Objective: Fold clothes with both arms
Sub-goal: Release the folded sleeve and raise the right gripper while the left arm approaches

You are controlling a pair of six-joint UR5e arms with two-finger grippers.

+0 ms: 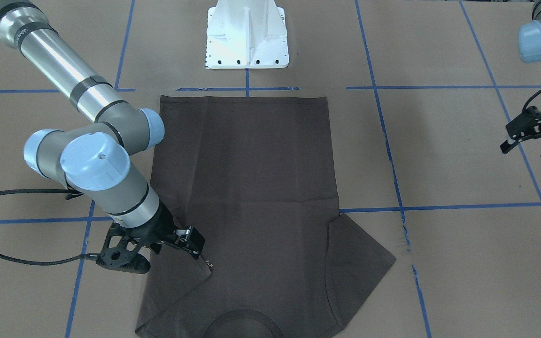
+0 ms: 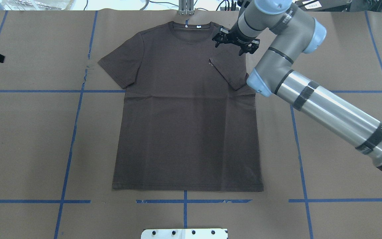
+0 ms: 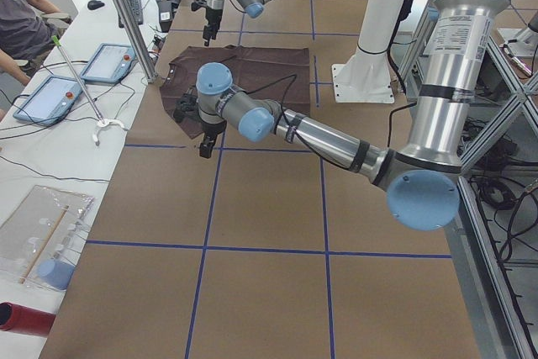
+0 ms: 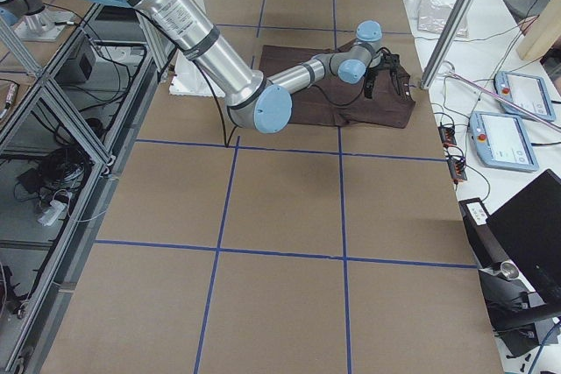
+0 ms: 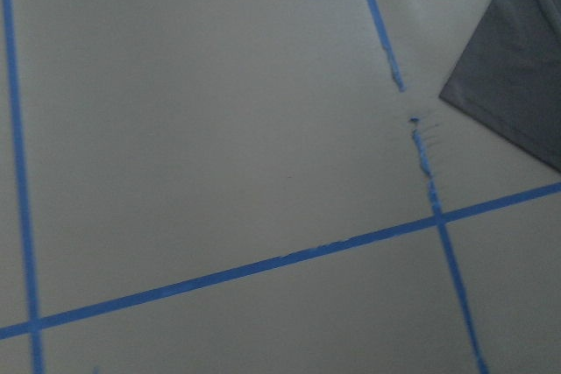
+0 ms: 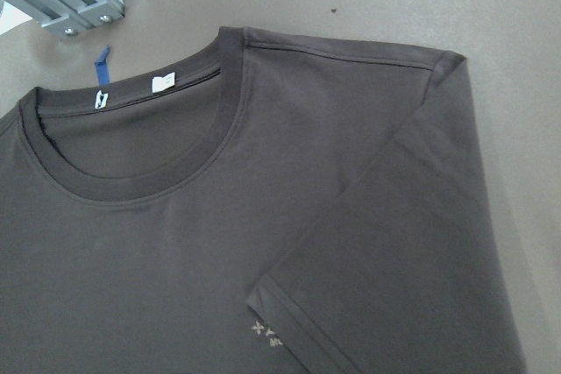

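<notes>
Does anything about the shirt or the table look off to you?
Slightly. The T-shirt lies flat, but one sleeve is folded in over the chest while the other sleeve is spread out, so it looks lopsided. The blue tape line beside the spread sleeve is ragged and broken.

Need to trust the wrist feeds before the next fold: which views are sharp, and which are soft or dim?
Right wrist view: sharp, evenly lit, T-shirt collar stitching clear. Left wrist view: dimmer, soft, only a sleeve corner shows. Overhead view: even light, no glare.
</notes>
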